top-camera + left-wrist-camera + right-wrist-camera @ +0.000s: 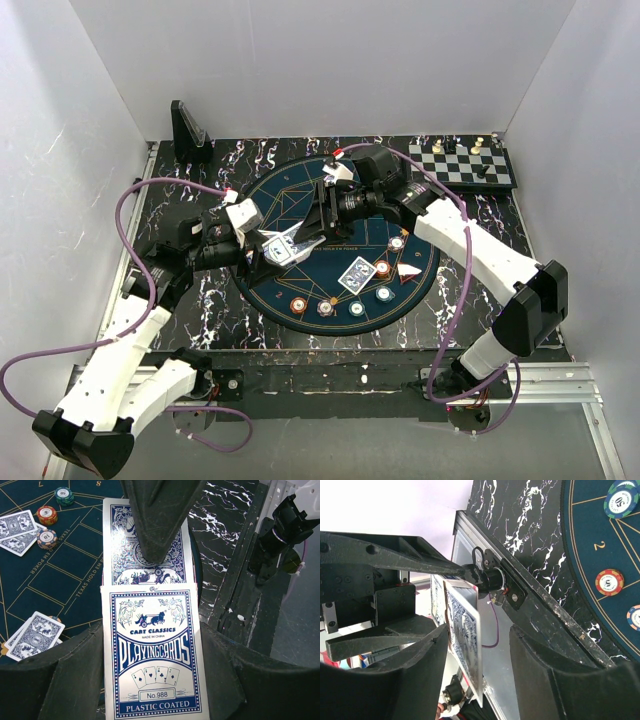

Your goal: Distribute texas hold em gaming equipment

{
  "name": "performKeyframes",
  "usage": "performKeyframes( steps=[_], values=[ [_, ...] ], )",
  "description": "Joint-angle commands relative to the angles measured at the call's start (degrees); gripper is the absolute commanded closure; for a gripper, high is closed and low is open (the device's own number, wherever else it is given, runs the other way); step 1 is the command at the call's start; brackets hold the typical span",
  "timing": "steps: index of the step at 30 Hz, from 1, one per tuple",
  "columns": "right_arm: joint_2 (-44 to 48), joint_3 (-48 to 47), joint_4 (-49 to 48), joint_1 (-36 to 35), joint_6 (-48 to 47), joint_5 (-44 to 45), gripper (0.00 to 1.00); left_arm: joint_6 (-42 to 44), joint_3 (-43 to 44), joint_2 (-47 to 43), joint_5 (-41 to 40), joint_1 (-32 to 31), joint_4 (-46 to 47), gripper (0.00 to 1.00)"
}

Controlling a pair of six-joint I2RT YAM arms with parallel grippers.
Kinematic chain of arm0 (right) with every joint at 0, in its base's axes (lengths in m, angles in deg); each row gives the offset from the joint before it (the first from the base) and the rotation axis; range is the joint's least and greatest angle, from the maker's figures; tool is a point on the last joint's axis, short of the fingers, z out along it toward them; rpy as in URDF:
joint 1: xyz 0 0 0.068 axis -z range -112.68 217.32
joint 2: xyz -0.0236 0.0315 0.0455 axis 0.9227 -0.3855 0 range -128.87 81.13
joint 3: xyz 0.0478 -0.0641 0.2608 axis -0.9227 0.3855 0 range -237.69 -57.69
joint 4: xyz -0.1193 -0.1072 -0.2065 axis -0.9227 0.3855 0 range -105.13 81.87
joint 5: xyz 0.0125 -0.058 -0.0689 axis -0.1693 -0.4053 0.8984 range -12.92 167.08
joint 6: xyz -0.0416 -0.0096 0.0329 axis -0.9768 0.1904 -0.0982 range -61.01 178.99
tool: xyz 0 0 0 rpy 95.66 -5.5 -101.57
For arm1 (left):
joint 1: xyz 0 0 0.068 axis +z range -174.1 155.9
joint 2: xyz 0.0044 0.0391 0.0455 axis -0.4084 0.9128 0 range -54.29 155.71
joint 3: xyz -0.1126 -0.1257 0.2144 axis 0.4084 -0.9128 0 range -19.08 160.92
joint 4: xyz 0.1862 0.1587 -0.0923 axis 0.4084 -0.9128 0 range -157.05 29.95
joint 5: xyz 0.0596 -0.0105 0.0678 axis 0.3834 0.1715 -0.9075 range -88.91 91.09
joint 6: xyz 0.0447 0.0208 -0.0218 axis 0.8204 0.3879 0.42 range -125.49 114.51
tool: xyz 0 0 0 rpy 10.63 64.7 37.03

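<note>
Partway there I reckon: dealt cards (35, 635) and chips (46, 515) lie on the mat (60, 575) beside the left gripper (152, 630), which is clamped on the card box (157, 680). Meanwhile the right gripper (480, 640) is spread apart around one card (465, 625), so there's more dealing left.

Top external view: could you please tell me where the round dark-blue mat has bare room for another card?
Bare: the far-left arc of the round dark-blue mat, between its rim and the left end effector. Crowded: the near arc, lined with round poker chips and blue-backed cards.
</note>
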Motion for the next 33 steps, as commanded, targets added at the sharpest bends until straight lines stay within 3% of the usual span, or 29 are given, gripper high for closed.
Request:
performKeyframes(
  steps=[1,22,33],
  values=[
    [1.19,0.87,-4.99,-0.19,1.87,-1.24,0.43,0.75,2.66,-0.32,0.24,0.27,0.46,1.0],
    [7.69,6.32,-7.01,3.76,4.42,-0.54,0.51,-0.92,2.66,-1.02,1.3,0.27,1.69,1.0],
    [8.83,7.03,-3.24,4.65,3.28,0.25,0.53,-0.92,2.4,-1.55,0.95,0.27,1.95,1.0]
  ],
)
